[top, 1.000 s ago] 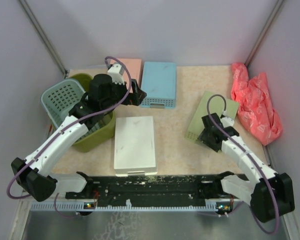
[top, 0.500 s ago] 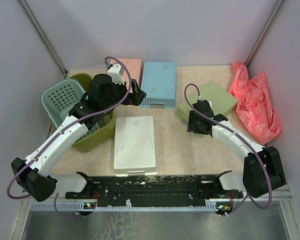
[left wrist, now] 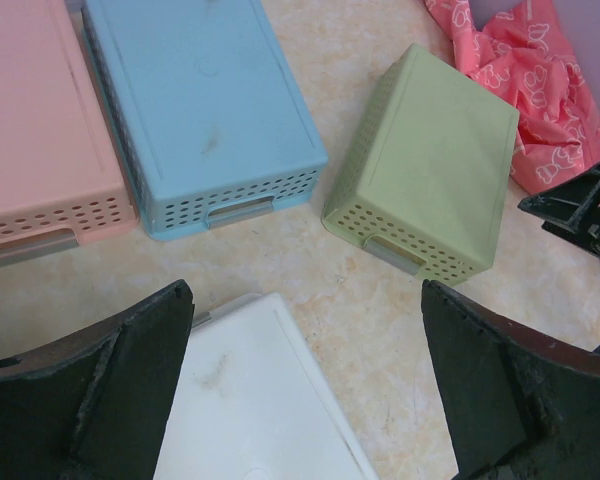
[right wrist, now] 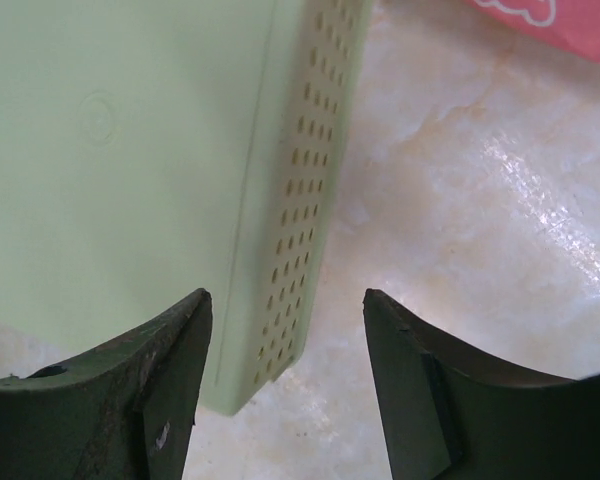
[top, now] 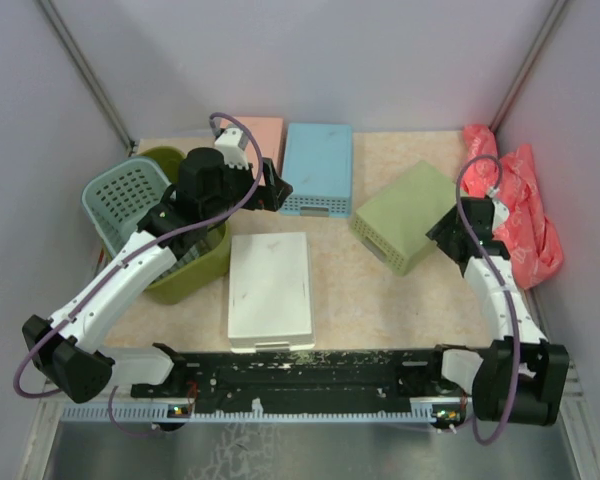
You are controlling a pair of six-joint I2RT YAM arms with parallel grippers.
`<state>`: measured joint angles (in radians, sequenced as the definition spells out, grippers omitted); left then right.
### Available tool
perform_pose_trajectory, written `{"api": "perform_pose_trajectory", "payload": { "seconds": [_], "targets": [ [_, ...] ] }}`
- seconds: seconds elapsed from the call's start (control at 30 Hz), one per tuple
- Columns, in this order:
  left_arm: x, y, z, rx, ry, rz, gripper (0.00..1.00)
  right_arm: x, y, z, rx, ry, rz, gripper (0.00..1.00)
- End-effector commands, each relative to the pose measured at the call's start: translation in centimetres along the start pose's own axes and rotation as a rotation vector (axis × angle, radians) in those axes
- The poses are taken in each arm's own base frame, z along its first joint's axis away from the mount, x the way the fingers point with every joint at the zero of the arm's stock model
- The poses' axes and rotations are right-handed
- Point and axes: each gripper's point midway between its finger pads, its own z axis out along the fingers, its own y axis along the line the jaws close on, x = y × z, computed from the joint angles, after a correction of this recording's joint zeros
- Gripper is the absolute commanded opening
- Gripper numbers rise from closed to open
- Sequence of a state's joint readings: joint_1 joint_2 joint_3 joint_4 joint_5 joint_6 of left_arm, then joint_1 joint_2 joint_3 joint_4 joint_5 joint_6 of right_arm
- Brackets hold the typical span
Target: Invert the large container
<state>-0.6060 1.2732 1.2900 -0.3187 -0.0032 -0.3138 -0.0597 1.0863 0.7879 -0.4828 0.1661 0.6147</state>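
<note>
The large container, an olive-green slotted basket, stands upright at the left of the table, mostly under my left arm. A teal perforated basket leans in or against its far left side. My left gripper is open and empty, past the basket's right end, above the gap between the trays; the left wrist view shows only trays below it. My right gripper is open and empty at the right edge of a light green tray, also seen in the right wrist view. The basket is out of both wrist views.
A white tray lies in front of the centre. A pink tray and a blue tray lie at the back. A crumpled red cloth lies along the right wall. Walls close in the table on three sides.
My right arm has swung from over the light green tray to its right side. The tray has shifted and turned towards the middle. My left arm has not moved.
</note>
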Motion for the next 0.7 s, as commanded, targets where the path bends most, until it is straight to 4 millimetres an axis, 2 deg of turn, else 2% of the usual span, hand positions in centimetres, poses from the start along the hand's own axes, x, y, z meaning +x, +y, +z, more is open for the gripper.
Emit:
{"api": "perform_pose_trajectory", "payload": {
  "seconds": [0.0, 0.07, 0.13, 0.23, 0.3, 0.37, 0.4, 0.47, 0.53, 0.6, 0.67],
  "targets": [
    [-0.8, 0.1, -0.9, 0.001, -0.031, 0.015, 0.99, -1.2, -0.1, 2.9, -0.027, -0.025, 0.216, 0.61],
    [-0.9, 0.3, -1.2, -0.009, -0.037, 0.021, 0.99, -1.6, 1.0, 4.1, -0.093, -0.038, 0.244, 0.60],
    [-1.0, 0.5, -1.4, -0.017, -0.042, 0.025, 0.99, -2.0, 3.2, 5.2, -0.194, -0.027, 0.233, 0.57],
    [-0.9, 0.6, -1.6, -0.022, -0.041, 0.029, 0.99, -2.7, 7.1, 6.9, -0.333, 0.018, 0.155, 0.51],
    [-0.9, 0.7, -1.7, -0.026, -0.041, 0.027, 0.99, -3.1, 9.0, 8.1, -0.340, 0.038, 0.057, 0.49],
    [-0.9, 0.7, -1.7, -0.025, -0.041, 0.027, 0.99, -3.7, 10.0, 9.7, -0.302, 0.050, 0.006, 0.49],
    [-0.9, 0.7, -1.7, -0.024, -0.040, 0.025, 0.99, -5.1, 10.7, 10.3, -0.296, 0.029, -0.011, 0.49],
    [-0.8, 0.6, -1.7, -0.021, -0.038, 0.024, 0.99, -5.8, 10.7, 12.5, -0.242, 0.027, -0.014, 0.49],
    [-0.9, 0.6, -1.8, -0.020, -0.039, 0.025, 0.99, -7.1, 10.9, 13.5, -0.206, 0.012, -0.026, 0.50],
    [-0.8, 0.6, -1.9, -0.023, -0.036, 0.027, 0.99, -8.5, 11.3, 13.5, -0.189, -0.005, -0.038, 0.51],
    [-0.8, 0.7, -1.9, -0.028, -0.036, 0.030, 0.99, -9.8, 11.9, 11.9, -0.194, -0.043, -0.062, 0.52]
  ]
}}
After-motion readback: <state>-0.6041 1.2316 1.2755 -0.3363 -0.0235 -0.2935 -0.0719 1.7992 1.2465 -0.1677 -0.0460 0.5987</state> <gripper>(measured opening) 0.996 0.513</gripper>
